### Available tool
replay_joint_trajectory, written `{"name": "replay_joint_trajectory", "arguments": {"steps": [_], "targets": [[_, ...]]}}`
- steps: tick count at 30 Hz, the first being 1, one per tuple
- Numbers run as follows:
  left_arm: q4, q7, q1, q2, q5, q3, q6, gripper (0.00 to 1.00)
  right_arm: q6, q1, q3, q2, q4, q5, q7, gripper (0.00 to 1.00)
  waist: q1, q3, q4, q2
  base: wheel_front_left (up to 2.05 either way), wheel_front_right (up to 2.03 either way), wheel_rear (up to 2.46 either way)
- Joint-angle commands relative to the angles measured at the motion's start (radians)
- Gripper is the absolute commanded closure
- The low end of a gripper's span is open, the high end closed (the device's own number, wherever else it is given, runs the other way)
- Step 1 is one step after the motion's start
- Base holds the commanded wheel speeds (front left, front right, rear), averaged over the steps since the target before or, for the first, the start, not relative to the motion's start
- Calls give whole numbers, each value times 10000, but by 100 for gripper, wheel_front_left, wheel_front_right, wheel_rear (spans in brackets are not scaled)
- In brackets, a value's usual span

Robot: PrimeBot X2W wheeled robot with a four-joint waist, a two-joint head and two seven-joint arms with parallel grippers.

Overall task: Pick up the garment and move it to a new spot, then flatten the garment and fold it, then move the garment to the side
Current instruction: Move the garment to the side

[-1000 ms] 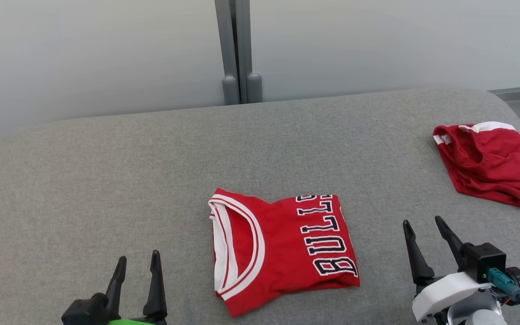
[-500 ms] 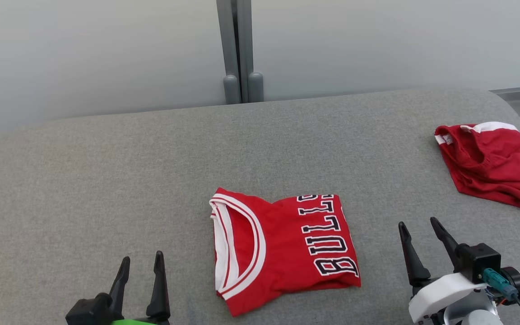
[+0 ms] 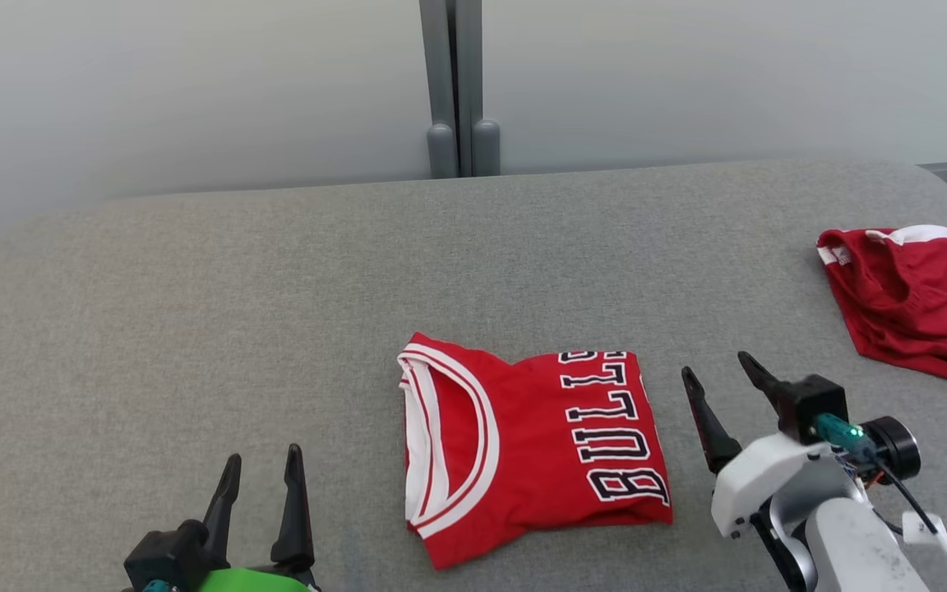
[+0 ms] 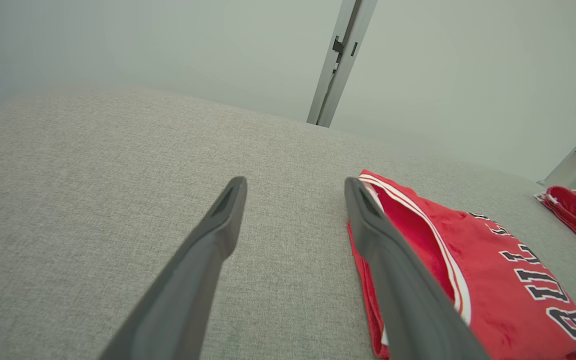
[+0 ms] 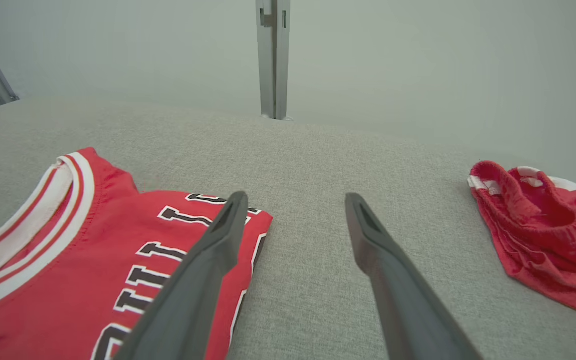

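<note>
The garment (image 3: 531,444), a red jersey with white trim and black-and-white lettering, lies folded flat on the grey padded table (image 3: 276,288), near its front middle. My right gripper (image 3: 715,363) is open and hovers just past the garment's right edge, holding nothing. The right wrist view has the garment (image 5: 93,240) at lower left, partly behind the left finger of the right gripper (image 5: 296,196). My left gripper (image 3: 264,453) is open and empty, off to the left of the collar. In the left wrist view the left gripper (image 4: 295,181) frames bare fabric, with the garment (image 4: 473,270) on the right.
A second red garment (image 3: 917,304) with a white band lies crumpled at the table's right edge, also seen as a red heap (image 5: 543,235) in the right wrist view. A grey post (image 3: 459,82) stands against the pale wall behind the table's rounded far edge.
My right gripper has moved left and forward, closer to the garment's right edge. The camera has shifted slightly. The left gripper and the garment have stayed put.
</note>
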Motion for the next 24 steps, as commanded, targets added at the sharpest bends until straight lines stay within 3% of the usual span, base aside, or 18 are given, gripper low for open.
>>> {"name": "replay_joint_trajectory", "arguments": {"steps": [1,10,15,24], "targets": [[13,-30,-148,12,-96,2,43,0,-13,-189,29,-34,59,-96,316,0,0,70,132,0,0,0,0],[157,-30,-348,13,-339,-251,52,0,-13,-775,218,-40,326,-51,2600,0,0,436,728,0,0,0,0],[176,-30,-484,13,-440,-259,84,0,-13,-640,387,-120,562,609,4072,0,0,699,964,0,0,0,0],[132,-30,-651,13,-516,-296,142,0,-13,-876,836,-309,900,1586,5327,0,0,944,1019,0,0,0,0]]}}
